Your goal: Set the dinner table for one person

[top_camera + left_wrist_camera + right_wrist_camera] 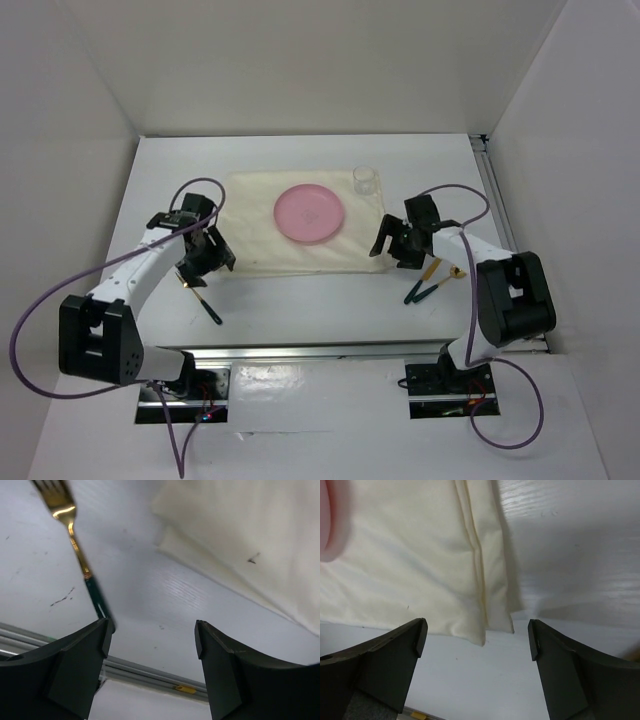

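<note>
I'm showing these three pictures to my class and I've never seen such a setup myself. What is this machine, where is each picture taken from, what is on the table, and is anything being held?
Two robot arms are bolted at the near edge of a white dinner table. One picture looks down from above; the other two come from cameras on each wrist, showing dark fingers. A cream cloth mat carries a pink plate, with a clear glass at its far right corner. A gold fork with a green handle lies under the left gripper; more green-handled cutlery lies by the right gripper. Both grippers are open, holding nothing.
</note>
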Available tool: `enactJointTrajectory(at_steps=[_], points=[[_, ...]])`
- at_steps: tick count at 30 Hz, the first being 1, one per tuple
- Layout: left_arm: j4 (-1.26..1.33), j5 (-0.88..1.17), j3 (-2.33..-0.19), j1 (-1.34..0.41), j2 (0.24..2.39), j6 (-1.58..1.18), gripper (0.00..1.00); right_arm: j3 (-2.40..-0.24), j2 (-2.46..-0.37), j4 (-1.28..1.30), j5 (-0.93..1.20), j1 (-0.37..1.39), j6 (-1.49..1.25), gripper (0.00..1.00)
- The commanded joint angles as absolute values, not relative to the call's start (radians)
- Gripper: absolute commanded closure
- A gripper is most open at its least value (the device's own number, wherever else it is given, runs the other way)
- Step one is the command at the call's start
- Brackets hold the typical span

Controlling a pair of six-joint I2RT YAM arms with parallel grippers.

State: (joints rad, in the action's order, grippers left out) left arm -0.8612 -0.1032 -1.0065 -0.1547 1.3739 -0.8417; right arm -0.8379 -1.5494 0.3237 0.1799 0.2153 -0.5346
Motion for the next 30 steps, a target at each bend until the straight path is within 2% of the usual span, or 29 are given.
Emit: enactJointTrajectory(at_steps=[1, 3, 7, 15, 19, 23, 25, 26, 30], points=[[-0.962, -0.234, -0.957, -0.105, 1.303, -0.965, 0.16, -0.894, -1.473, 0.417, 0.095, 0.222, -0.522, 0.05], [-0.962, -0.245, -0.933, -0.071, 1.283, -0.977, 0.16, -0.92, -1.45, 0.426, 0.08, 0.233, -0.512, 0.05], [-0.907, -0.2, -0.844, 0.02, 1.27, -0.996, 0.24, -0.992, -1.411, 0.465, 0.071, 0.233, -0.503, 0.05], [-0.758, -0.097, -0.718, 0.041, 1.345, -0.996, 0.32, -1.037, -1.393, 0.486, 0.071, 0.233, -0.494, 0.05], [-0.71, -0.087, -0.689, 0.032, 1.388, -1.015, 0.47, -1.037, -1.393, 0.486, 0.071, 0.233, -0.494, 0.05], [-0.724, -0.116, -0.678, 0.032, 1.397, -1.026, 0.67, -1.037, -1.393, 0.486, 0.08, 0.233, -0.494, 0.05], [-0.75, -0.152, -0.722, 0.032, 1.375, -1.026, 0.85, -1.048, -1.393, 0.495, 0.08, 0.233, -0.494, 0.05], [-0.776, -0.185, -0.765, 0.032, 1.344, -1.011, 1.0, -1.057, -1.393, 0.495, 0.08, 0.233, -0.494, 0.05], [-0.753, -0.213, -0.9, -0.018, 1.304, -0.838, 1.0, -1.057, -1.393, 0.495, 0.08, 0.233, -0.485, 0.05]])
